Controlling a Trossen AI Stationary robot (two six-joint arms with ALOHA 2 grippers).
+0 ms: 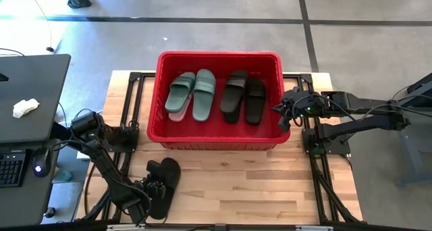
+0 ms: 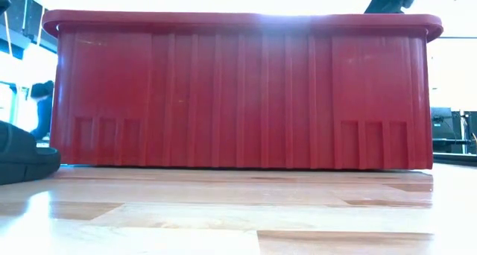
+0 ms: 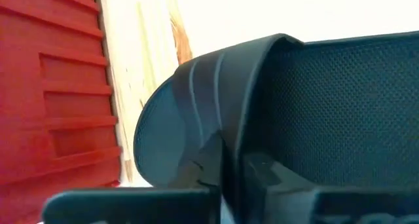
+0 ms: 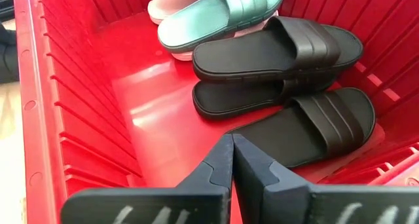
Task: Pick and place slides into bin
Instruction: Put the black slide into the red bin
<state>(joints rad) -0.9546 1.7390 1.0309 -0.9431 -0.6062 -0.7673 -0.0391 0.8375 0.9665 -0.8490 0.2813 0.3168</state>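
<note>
The red bin [image 1: 217, 142] stands at the table's far middle. Inside lie sage-green slides [image 1: 192, 94] on top of a pale pink one [image 4: 163, 8], with black slides [image 1: 244, 99] beside them. A black slide lies on the wood near the table's front left; it shows in the low view [image 2: 22, 154]. My left gripper [image 1: 154, 190] is down on it and shut on the slide's strap. My right gripper [image 4: 232, 152] hangs shut over the bin's right end [image 1: 287, 109], holding nothing. My left gripper pinches the edge of a black slide's wide strap [image 3: 229, 142] between its two fingers [image 3: 196, 168], one finger under the strap and one outside it. It comes slanting down from the near left. The slide's sole [image 3: 163, 139] lies flat on the table.
A desk with a keyboard and a white cloth [image 1: 25, 108] stands left of the table. Bare wooden tabletop [image 1: 256, 190] stretches from the bin to the near edge. The table's black frame rails [image 1: 317, 170] run along its sides.
</note>
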